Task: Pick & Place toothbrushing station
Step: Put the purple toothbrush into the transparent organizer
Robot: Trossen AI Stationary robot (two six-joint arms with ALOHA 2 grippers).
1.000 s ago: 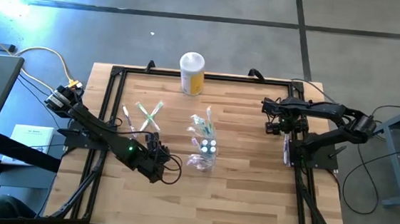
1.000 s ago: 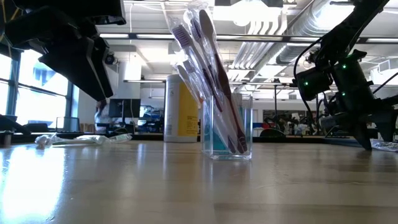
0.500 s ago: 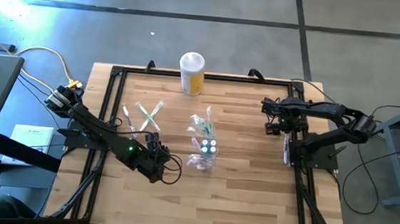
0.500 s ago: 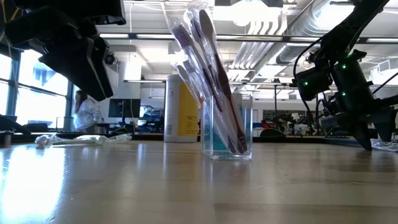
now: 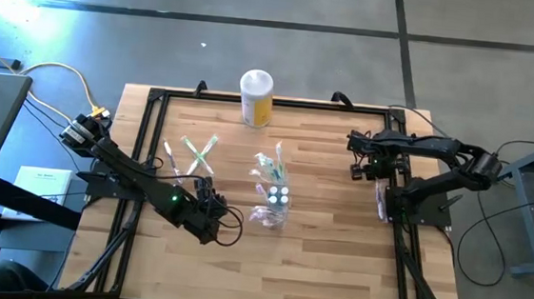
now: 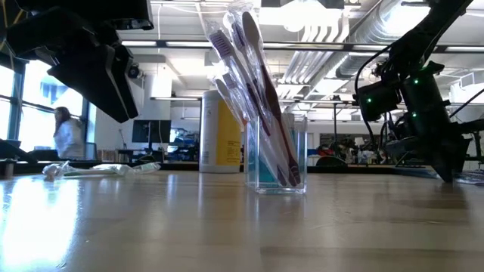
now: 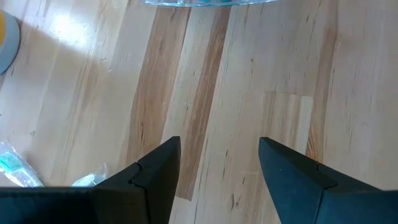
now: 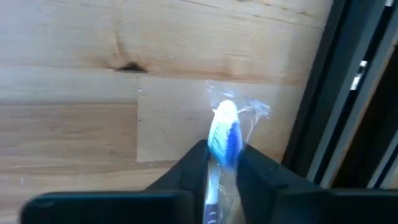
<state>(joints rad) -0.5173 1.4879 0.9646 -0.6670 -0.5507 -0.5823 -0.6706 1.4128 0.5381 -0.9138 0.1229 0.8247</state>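
Wooden table bears a clear cup of toothbrushes; right pincer clenches one toothbrush, left pincer released.

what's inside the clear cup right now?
The clear cup holds several wrapped toothbrushes, leaning left with heads above the rim. An exact count cannot be made, since they overlap. The yellow canister stands behind it.

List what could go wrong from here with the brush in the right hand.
The right hand pinches a wrapped toothbrush near one end only, so it may swing or slip in transit. The clear cup is already crowded with leaning brushes; another could snag or tip it. The left hand, open near the cup, may crowd the approach.
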